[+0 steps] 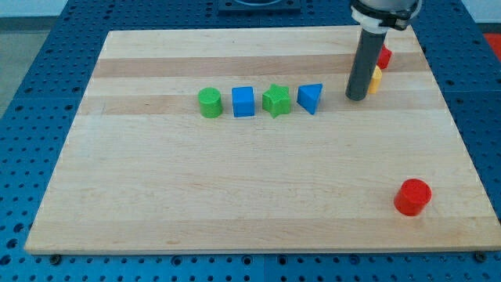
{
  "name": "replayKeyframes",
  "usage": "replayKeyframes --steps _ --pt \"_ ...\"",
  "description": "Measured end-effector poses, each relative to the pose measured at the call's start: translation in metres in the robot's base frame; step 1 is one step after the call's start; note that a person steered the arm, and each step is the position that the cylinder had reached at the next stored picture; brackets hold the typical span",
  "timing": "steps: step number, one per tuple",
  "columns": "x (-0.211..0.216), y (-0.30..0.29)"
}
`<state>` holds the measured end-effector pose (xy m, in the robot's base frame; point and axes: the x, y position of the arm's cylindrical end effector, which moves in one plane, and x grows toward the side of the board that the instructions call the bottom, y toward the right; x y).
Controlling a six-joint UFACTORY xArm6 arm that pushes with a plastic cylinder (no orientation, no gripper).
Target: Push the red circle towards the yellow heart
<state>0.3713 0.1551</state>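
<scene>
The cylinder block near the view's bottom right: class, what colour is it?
Red, plain, shown clearly in the camera view.

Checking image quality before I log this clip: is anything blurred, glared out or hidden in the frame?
Camera view: lighting is even and soft, with no glare on the wooden board; the red circle and the row of green and blue blocks are sharp, with faint shadows. The dark rod hides most of the yellow block and the red block behind it; my tip is in focus beside them.
</scene>
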Motion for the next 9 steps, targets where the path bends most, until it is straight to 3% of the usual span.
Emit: replayKeyframes --steps 2,4,5,6,7,8,9 --pt "-0.01 0.036" --pt "0.025 0.022" --pt "0.033 0.056" --pt "0.012 0.131" --pt "-0.046 0.154" --pt "-0.067 0.154" --pt "-0.002 0.157"
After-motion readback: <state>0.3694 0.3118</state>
